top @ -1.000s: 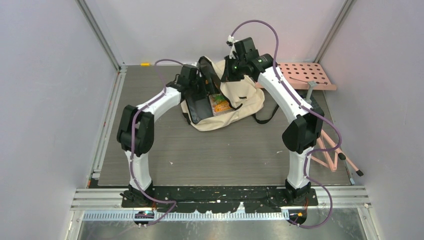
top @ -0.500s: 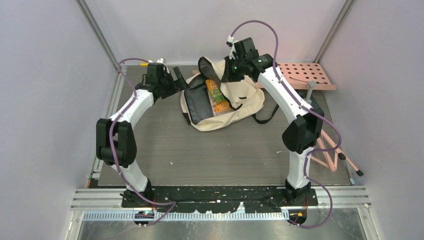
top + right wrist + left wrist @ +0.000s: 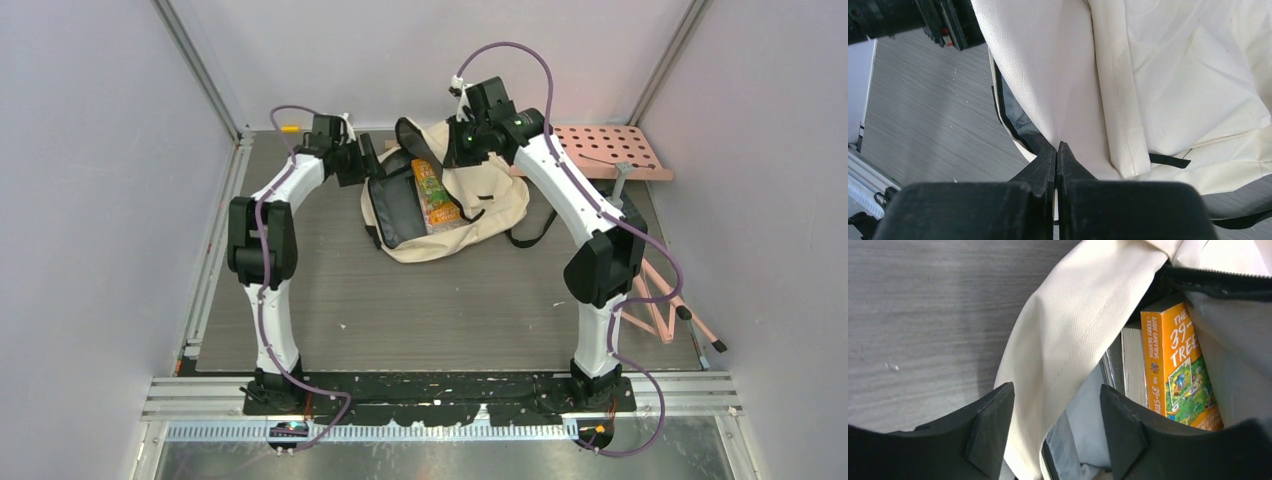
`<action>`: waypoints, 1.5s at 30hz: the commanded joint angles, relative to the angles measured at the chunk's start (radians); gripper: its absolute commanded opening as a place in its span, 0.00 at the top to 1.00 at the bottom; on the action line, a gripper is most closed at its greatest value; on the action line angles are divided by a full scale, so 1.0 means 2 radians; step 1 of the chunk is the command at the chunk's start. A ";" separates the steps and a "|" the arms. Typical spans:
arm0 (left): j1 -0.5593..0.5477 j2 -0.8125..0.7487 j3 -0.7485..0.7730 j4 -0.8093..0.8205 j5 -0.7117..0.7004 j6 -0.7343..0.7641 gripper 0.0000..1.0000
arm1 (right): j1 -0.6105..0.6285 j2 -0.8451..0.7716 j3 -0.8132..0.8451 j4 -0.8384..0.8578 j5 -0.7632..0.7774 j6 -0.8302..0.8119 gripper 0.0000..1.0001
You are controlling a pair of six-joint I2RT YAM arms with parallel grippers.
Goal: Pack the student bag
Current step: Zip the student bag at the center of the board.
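The student bag [image 3: 495, 195], cream with black straps, lies open at the back of the table. An orange book [image 3: 433, 197] sits inside it beside grey-edged books [image 3: 1133, 360]. My left gripper [image 3: 374, 162] hangs at the left rim of the opening. Its jaws [image 3: 1055, 407] are open and straddle the cream rim fabric [image 3: 1068, 330], with the orange book [image 3: 1180, 375] just beyond. My right gripper [image 3: 457, 148] is at the bag's raised top edge. It is shut [image 3: 1056, 147], pinching the cream fabric [image 3: 1173, 75] and holding the flap up.
A pink perforated board [image 3: 615, 150] lies at the back right, with pink stand legs [image 3: 665, 305] off the table's right edge. A small yellow item [image 3: 290, 128] sits at the back left corner. Grey tabletop [image 3: 420, 300] stretches in front of the bag.
My left gripper pulled out of the bag to the left, then came back to its left rim. The orange book now shows fully inside the bag. The right arm has held still.
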 commanded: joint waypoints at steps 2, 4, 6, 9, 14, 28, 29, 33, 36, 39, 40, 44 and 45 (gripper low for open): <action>0.001 0.035 0.067 -0.036 0.011 0.036 0.47 | 0.017 -0.007 0.006 -0.018 0.005 -0.049 0.99; 0.001 0.044 0.075 -0.047 0.008 0.041 0.57 | 0.029 -0.006 0.002 -0.027 0.008 -0.069 0.99; 0.001 0.043 0.070 -0.048 0.005 0.042 0.68 | 0.043 -0.007 -0.007 -0.033 0.012 -0.090 0.99; 0.001 0.035 0.051 -0.046 0.001 0.042 0.92 | 0.063 -0.005 -0.018 -0.039 0.014 -0.112 1.00; 0.006 -0.005 -0.012 -0.030 -0.008 0.030 1.00 | 0.100 0.003 -0.030 -0.055 0.017 -0.156 1.00; 0.018 -0.206 -0.252 -0.019 0.009 -0.007 1.00 | 0.173 -0.020 -0.156 -0.088 0.064 -0.194 0.99; 0.018 -0.222 -0.271 -0.019 0.012 -0.013 1.00 | 0.176 -0.026 -0.171 -0.088 0.066 -0.192 0.99; 0.015 -0.290 -0.348 -0.020 0.024 -0.038 1.00 | 0.178 -0.047 -0.209 -0.090 0.076 -0.189 0.97; 0.009 -0.335 -0.397 -0.028 0.027 -0.052 1.00 | 0.178 -0.063 -0.233 -0.094 0.077 -0.179 0.92; 0.008 -0.373 -0.431 -0.037 0.028 -0.070 1.00 | 0.178 -0.074 -0.237 -0.096 0.071 -0.160 0.74; 0.008 -0.383 -0.433 -0.044 0.025 -0.071 1.00 | 0.178 -0.080 -0.233 -0.095 0.069 -0.148 0.69; 0.008 -0.421 -0.414 -0.086 -0.011 -0.061 0.64 | 0.176 -0.095 -0.194 -0.091 0.063 -0.113 0.41; 0.008 -0.428 -0.407 -0.094 -0.021 -0.057 0.55 | 0.176 -0.098 -0.187 -0.090 0.065 -0.107 0.34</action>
